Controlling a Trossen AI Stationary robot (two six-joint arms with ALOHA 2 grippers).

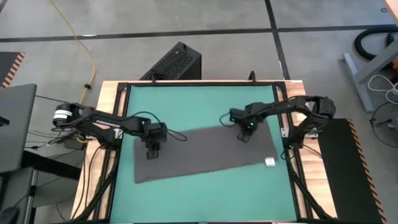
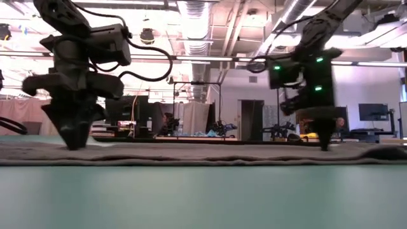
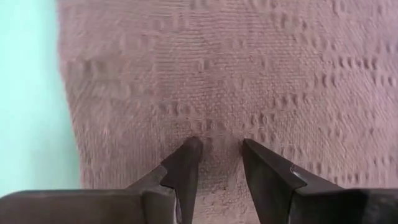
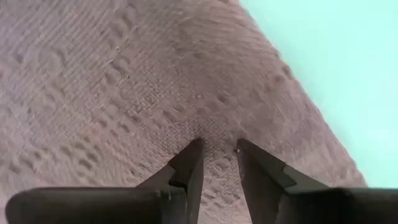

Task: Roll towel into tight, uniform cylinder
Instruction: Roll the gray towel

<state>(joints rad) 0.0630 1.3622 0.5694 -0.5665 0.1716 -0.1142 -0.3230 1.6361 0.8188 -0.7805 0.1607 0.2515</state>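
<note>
The dark grey towel (image 1: 199, 152) lies spread flat on the green mat (image 1: 199, 102), slanting a little, with its white tag (image 1: 269, 162) at the near right corner. My left gripper (image 1: 151, 152) points down at the towel's left part, close to the left edge. My right gripper (image 1: 244, 135) points down at the towel's far right part, close to the far edge. In the low view both grippers, left (image 2: 73, 145) and right (image 2: 325, 146), reach the cloth with their tips. Each gripper's fingers stand close together with cloth between them. My left gripper (image 3: 221, 146) comes from above, pointing down, with its fingertips (image 3: 189, 149) on the towel's top face (image 3: 221, 134) a little in from the left edge. A narrow strip of cloth sits between the two tips. The towel lies flat on the mat. My right gripper (image 4: 217, 146) comes from above, pointing down, with its fingertips (image 4: 194, 149) on the towel's top face (image 4: 216, 127) near the far right edge. A small pucker of cloth sits between the two tips. The towel lies flat on the mat.
Bare green mat lies beyond the towel's far edge and along its near edge (image 1: 205, 199). The table's black frame (image 1: 118, 124) and wooden rim surround the mat. A black box (image 1: 177, 62) stands on the floor beyond the table's far edge.
</note>
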